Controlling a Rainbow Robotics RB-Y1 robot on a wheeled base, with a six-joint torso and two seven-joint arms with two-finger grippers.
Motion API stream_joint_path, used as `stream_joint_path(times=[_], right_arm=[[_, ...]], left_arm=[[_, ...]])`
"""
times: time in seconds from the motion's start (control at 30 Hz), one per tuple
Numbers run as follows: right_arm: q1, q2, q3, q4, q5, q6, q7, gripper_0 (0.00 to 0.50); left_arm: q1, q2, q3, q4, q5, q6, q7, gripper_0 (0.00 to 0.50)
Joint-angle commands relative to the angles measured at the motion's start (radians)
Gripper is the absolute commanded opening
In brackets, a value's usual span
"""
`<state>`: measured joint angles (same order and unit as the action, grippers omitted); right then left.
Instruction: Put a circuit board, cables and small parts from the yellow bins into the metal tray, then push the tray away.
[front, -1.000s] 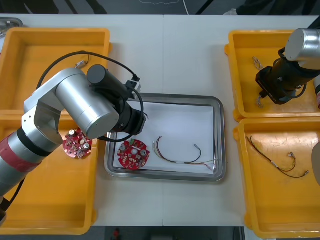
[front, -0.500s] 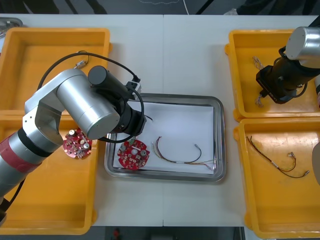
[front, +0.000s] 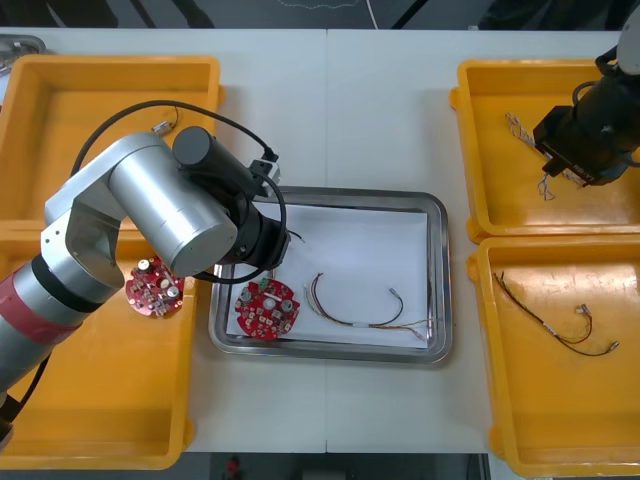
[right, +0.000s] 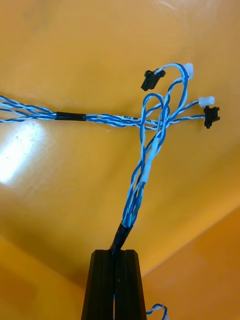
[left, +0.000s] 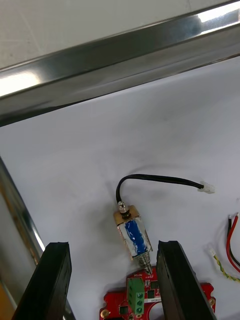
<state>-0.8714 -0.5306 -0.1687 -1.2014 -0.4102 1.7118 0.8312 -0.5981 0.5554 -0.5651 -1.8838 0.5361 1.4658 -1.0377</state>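
White-lined metal tray (front: 350, 194) sits at the light table's (front: 380, 110) centre. At its nine o'clock the left gripper (left: 112, 245) stands open astride a small metal part (left: 134, 237). At two o'clock, over a yellow bin (front: 470, 150), the right gripper (right: 114, 252) pinches a twisted cable (right: 145, 165).

The rectangular metal tray (front: 441, 270) has a polished, mirror-bright rim, and a matt white, paper-like sheet (left: 165, 130) lines it. The yellow plastic bins (front: 470, 150) are smooth and glossy, catching glare. The light bench (front: 370, 110) looks matt. The twisted blue and white cable (right: 146, 165) has smooth plastic insulation. The right end effector (right: 114, 255) is matt black, ridged lengthwise. The small metal part (left: 134, 235) is brass-toned with a shiny blue middle.
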Motion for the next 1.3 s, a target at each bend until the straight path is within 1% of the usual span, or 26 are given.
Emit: stream_joint_path(times=[0.03,0.1,0.2,0.43,0.53,0.63,0.77,0.97,1.07,1.13,1.23,1.27,1.3], right_arm=[[-0.006,-0.057,-0.080,-0.061,-0.021,0.045,0.118,0.000],[-0.006,-0.071,-0.080,-0.084,-0.029,0.069,0.194,0.000],[-0.006,-0.080,-0.080,-0.116,-0.030,0.101,0.279,0.000],[-0.006,-0.092,-0.080,-0.193,-0.038,0.206,0.460,0.000],[-0.006,-0.092,-0.080,-0.234,-0.039,0.208,0.543,0.000],[-0.006,-0.092,-0.080,-0.303,-0.044,0.208,0.631,0.000],[-0.006,-0.094,-0.077,-0.377,-0.052,0.208,0.697,0.000],[-0.006,-0.092,-0.031,-0.501,-0.075,0.208,0.789,0.000],[-0.005,-0.094,0.008,-0.549,-0.114,0.208,0.827,0.000],[-0.005,-0.092,0.029,-0.578,-0.167,0.208,0.832,0.000],[-0.001,-0.092,0.052,-0.606,-0.223,0.208,0.839,0.000],[0.006,-0.094,0.072,-0.639,-0.260,0.208,0.842,0.000],[0.006,-0.094,0.072,-0.639,-0.260,0.208,0.842,0.000]], left_arm=[[-0.035,-0.002,0.100,-0.084,0.030,0.059,0.110,0.500],[-0.034,0.000,0.143,-0.113,0.044,0.094,0.110,0.500],[-0.034,0.012,0.188,-0.143,0.062,0.120,0.108,0.500],[-0.034,0.049,0.261,-0.181,0.082,0.163,0.096,0.500],[-0.034,0.067,0.298,-0.179,0.102,0.168,0.087,0.500],[-0.034,0.083,0.344,-0.179,0.120,0.174,0.071,0.500],[-0.035,0.109,0.375,-0.179,0.143,0.186,0.056,0.500],[-0.035,0.153,0.406,-0.161,0.145,0.189,0.005,0.500],[-0.035,0.170,0.421,-0.129,0.154,0.189,-0.048,0.500],[-0.035,0.179,0.436,-0.107,0.157,0.189,-0.087,0.500],[-0.034,0.186,0.450,-0.080,0.157,0.189,-0.125,0.500],[-0.035,0.189,0.459,-0.057,0.151,0.186,-0.159,0.500],[-0.035,0.189,0.459,-0.057,0.151,0.186,-0.159,0.500]])
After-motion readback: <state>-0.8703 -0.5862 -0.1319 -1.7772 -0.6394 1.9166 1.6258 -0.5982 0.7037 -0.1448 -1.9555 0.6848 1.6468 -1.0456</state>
